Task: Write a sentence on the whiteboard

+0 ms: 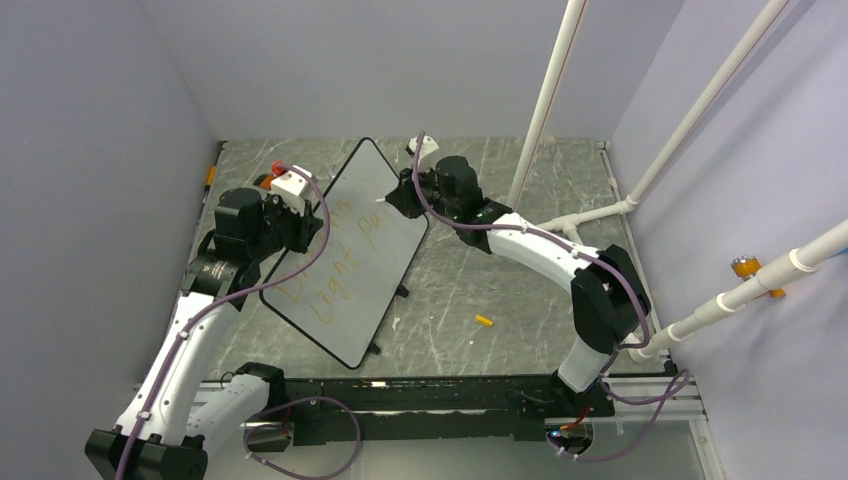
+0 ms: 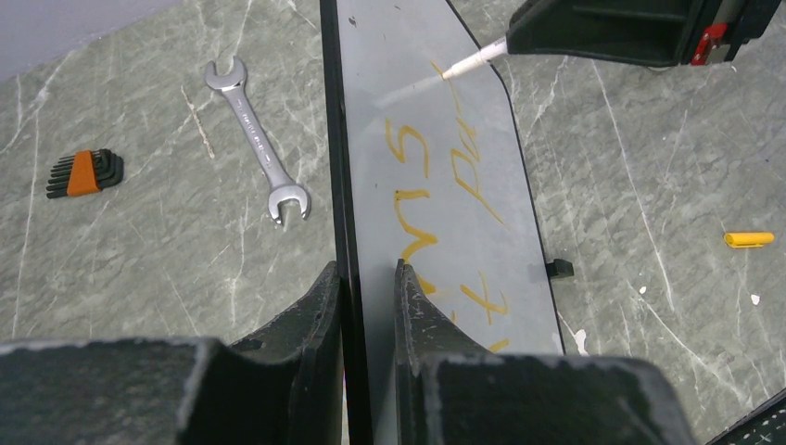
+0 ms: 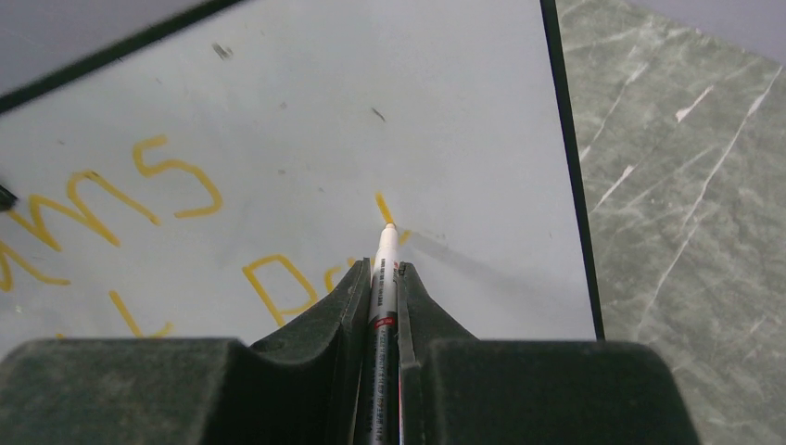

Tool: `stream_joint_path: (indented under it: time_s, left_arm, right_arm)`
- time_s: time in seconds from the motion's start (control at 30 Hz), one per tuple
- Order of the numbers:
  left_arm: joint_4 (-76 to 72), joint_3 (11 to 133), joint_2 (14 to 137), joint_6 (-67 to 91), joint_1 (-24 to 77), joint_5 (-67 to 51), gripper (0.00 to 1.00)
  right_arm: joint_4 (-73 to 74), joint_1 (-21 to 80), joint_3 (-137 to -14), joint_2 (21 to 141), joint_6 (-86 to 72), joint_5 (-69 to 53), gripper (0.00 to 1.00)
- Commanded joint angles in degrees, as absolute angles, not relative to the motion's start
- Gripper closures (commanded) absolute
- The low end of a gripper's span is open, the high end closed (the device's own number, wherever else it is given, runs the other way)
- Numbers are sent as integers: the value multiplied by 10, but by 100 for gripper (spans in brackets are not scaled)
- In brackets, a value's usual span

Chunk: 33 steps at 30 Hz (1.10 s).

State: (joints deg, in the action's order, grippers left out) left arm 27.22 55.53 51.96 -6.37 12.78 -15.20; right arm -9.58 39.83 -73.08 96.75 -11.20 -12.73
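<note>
Your grey marbled worktop carries the whiteboard, set slantwise across its left-centre. The orange-yellow sentence on the board runs in two lines, legible as "…ms" over "Light Pa". Your left claw is clamped on the board's long left rim, while your right claw at the far end grips a white marker whose tip sits at a short yellow stroke just past "Pa". Left of the board lie a silver wrench and, farther out, hex keys in an orange holder, with a small yellow cap well apart on the right.
</note>
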Motion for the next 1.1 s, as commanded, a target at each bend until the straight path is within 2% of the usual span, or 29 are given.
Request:
stream_joint_path:
  time_s: [0.0,0.33,1.07]
  left_arm:
    - [360,536,531,-112,139,-173,100]
    - [361,536,531,-112,139,-172,100]
    - [360,536,527,-112,139,-172,100]
  right_arm:
    - [-120,400,-701,953,-124,-140,100]
    - [-135,400,-652,942,-134,-139,100]
    - [-104,400,-703,958,-104,-101,100]
